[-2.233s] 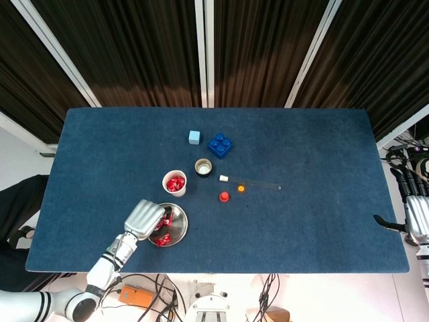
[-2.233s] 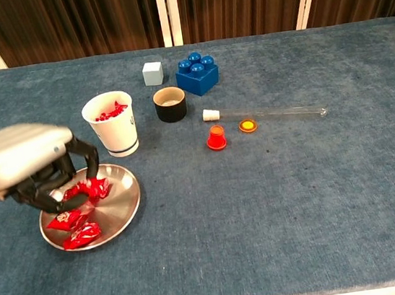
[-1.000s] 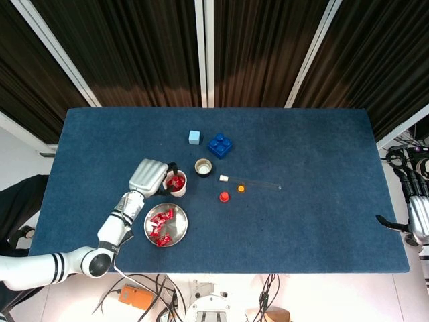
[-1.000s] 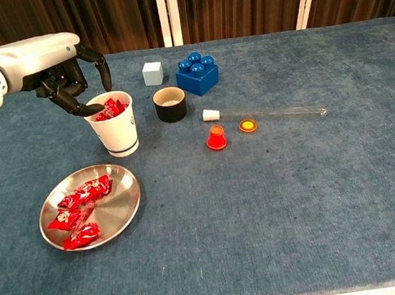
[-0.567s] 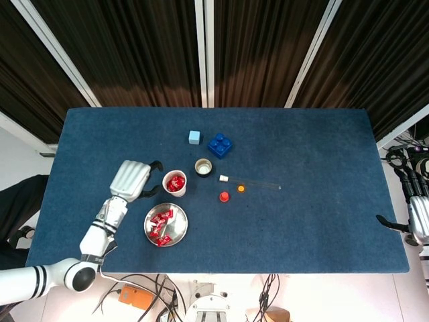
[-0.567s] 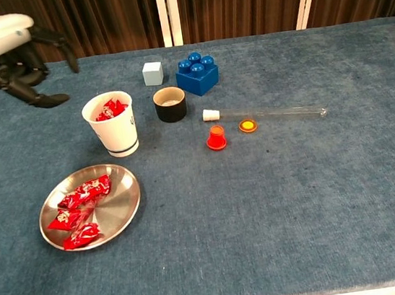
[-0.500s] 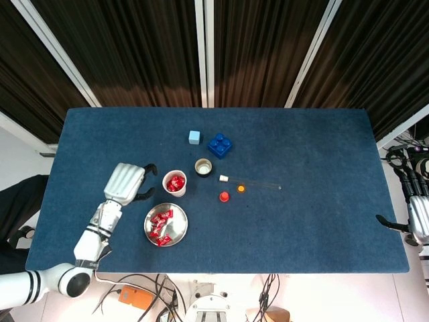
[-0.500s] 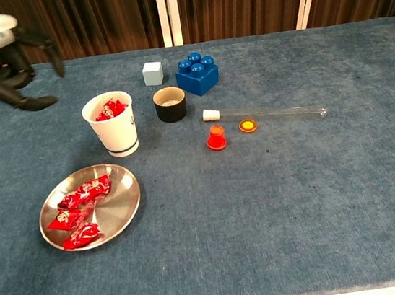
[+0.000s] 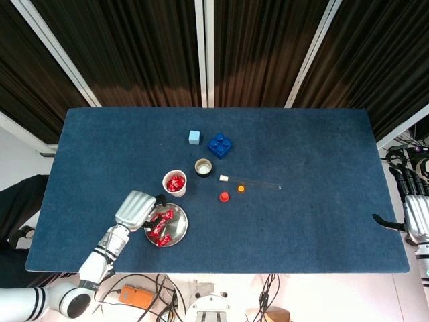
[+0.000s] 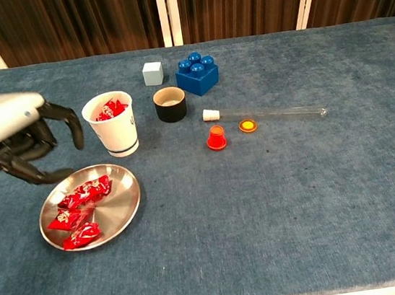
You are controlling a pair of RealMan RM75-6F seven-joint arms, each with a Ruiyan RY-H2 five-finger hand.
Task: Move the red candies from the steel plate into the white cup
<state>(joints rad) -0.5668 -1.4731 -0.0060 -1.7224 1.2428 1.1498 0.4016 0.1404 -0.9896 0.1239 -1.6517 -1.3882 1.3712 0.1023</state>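
Beside the spread left hand (image 10: 18, 142), seemingly untouched, red candies (image 10: 79, 207).

left hand (image 10: 18, 138): yours, fingers spread — frame left, holding nothing
steel plate (image 10: 125, 198): lower left — red candies (image 10: 81, 206) inside
white cup (image 10: 113, 129): above plate, holds candies

We see red candies (image 10: 80, 194) on a shiny steel plate (image 10: 123, 201), a white cup (image 10: 117, 132), and a dark blue table cloth (image 10: 299, 199).
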